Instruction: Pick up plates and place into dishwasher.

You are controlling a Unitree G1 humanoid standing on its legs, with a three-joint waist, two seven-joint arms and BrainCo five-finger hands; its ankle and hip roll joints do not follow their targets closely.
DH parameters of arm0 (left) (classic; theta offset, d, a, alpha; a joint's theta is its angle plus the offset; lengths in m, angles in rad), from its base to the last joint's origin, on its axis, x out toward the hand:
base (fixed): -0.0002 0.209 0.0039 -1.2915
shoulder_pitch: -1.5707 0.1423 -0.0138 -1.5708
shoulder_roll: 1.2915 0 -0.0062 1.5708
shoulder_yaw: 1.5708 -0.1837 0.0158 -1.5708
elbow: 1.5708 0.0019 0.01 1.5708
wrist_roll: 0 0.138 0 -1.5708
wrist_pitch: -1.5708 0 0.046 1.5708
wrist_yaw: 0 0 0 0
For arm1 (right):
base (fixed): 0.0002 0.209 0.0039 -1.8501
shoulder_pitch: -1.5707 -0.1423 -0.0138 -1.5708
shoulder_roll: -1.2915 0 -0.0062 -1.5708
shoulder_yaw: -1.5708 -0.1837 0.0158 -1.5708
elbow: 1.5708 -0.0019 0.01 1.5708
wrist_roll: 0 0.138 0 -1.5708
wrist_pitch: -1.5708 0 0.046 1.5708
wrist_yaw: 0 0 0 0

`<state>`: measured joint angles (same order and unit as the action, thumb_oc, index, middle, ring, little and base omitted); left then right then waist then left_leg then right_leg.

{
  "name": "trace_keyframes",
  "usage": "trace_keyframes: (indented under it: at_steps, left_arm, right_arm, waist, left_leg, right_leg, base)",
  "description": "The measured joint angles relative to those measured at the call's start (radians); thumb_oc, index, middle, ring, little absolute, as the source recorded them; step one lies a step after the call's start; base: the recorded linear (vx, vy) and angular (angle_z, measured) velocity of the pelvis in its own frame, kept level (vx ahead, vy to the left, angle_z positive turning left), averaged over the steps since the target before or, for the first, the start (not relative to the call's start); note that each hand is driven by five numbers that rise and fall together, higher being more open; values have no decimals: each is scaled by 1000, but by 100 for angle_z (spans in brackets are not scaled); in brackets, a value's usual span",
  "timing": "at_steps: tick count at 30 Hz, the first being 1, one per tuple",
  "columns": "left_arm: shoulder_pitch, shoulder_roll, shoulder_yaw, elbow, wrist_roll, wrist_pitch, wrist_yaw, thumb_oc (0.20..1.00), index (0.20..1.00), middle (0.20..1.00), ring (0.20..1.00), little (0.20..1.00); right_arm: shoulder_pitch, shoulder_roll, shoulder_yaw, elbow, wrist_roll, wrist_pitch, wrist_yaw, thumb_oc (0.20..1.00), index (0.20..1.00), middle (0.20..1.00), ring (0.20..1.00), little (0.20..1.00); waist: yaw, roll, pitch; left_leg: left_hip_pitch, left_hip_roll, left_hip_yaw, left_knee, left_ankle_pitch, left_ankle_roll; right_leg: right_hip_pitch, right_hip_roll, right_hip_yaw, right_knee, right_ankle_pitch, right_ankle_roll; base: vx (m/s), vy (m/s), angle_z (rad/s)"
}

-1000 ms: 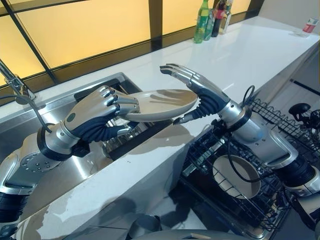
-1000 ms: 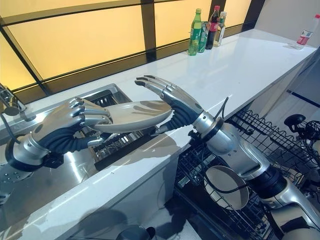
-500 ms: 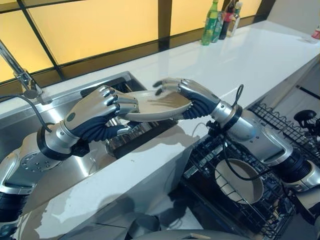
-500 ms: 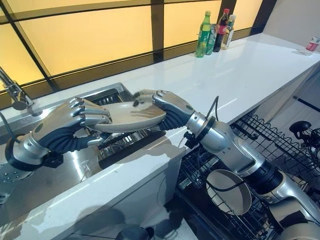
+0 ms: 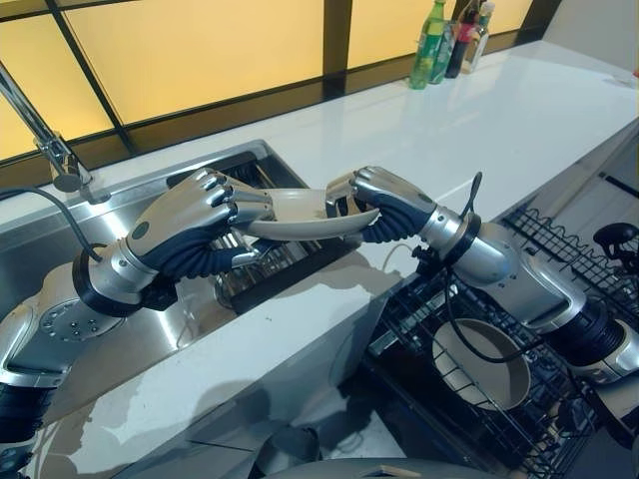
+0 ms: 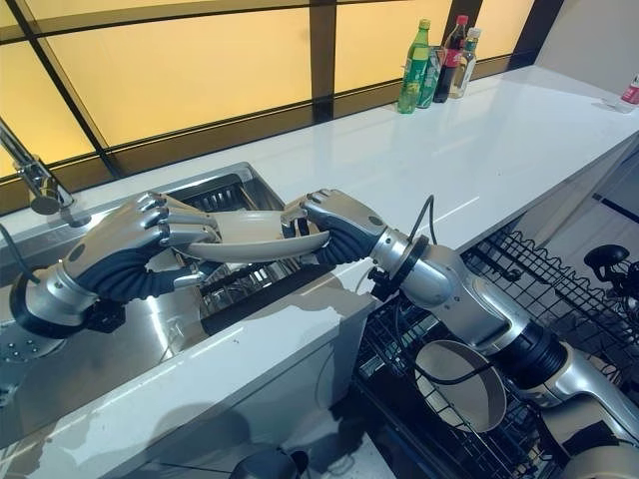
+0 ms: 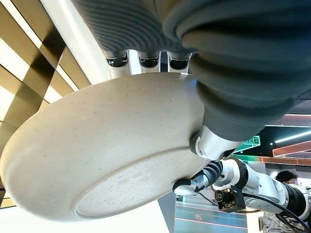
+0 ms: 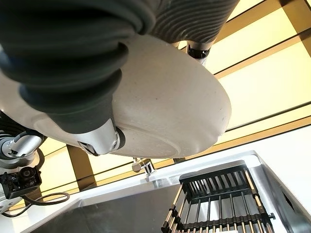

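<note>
Left eye view: one plate (image 5: pixel 290 212) clamped by both left hand (image 5: pixel 190 225) and right hand (image 5: pixel 384 203).

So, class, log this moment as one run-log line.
phase: handover over sink | plate: level, airborne | left robot hand: shut on plate | right robot hand: shut on plate | dishwasher rack: open

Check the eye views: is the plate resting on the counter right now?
No: the plate is held in the air over the sink, with the left hand and right hand gripping opposite edges.
</note>
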<state>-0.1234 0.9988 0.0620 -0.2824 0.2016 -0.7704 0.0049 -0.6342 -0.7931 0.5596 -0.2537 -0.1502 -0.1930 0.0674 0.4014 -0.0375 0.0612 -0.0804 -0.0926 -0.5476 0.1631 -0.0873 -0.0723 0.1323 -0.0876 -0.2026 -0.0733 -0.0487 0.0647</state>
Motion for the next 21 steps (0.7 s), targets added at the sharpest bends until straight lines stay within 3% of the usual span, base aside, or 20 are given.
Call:
trace_keyframes:
  at_steps: [4,5,6,7,12,17,21]
  left_arm:
    - [0,-3,0,0,0,3,9,200,200,200,200,200]
    - [0,-6,0,1,0,8,15,429,429,429,429,429]
    - [0,-12,1,1,-1,15,23,837,837,837,837,837]
    - [0,-24,8,1,-2,20,37,1000,1000,1000,1000,1000]
    - [-2,-66,38,-10,-40,18,76,1000,1000,1000,1000,1000]
    - [-10,-82,54,-20,-38,18,134,1000,1000,1000,1000,1000]
    - [-9,-87,134,-21,-14,19,224,1000,1000,1000,1000,1000]
  right_arm:
    - [0,5,0,0,-17,-3,-31,200,200,200,200,200]
    - [0,9,-1,0,-24,-4,-47,200,200,200,200,200]
    - [1,13,-1,2,-32,-4,-64,200,200,200,200,200]
    - [6,21,-4,5,-35,-5,-77,200,200,200,200,200]
    - [56,94,-68,18,-77,-21,-179,200,200,200,200,200]
    - [92,93,-151,17,-95,-45,-211,200,200,200,200,200]
    - [139,87,-284,25,-93,-41,-263,200,200,200,200,200]
  waist:
    - [-1,0,1]
    - [-1,0,1]
    - [-2,0,1]
    - [-2,0,2]
    - [-5,3,4]
    - [-10,6,7]
    - [-30,10,17]
  left_leg:
    - [0,-1,0,0,0,0]
    - [-1,-1,0,1,0,0]
    - [-1,-1,0,1,0,0]
    - [-1,-2,0,1,0,0]
    - [-6,-4,-1,3,0,0]
    - [-19,-5,1,8,0,1]
    - [-17,-2,3,9,0,1]
  right_leg:
    - [0,0,0,0,0,0]
    - [0,0,0,0,0,0]
    - [0,0,0,0,0,0]
    - [-1,0,0,1,0,0]
    - [-5,-2,0,1,0,1]
    - [-21,-4,2,8,-1,1]
    - [-21,-4,5,10,-1,2]
  base:
    - [0,0,0]
    - [0,0,0]
    - [0,0,0]
    - [0,0,0]
    - [0,0,0]
    - [14,-2,-1]
    - [44,-6,-3]
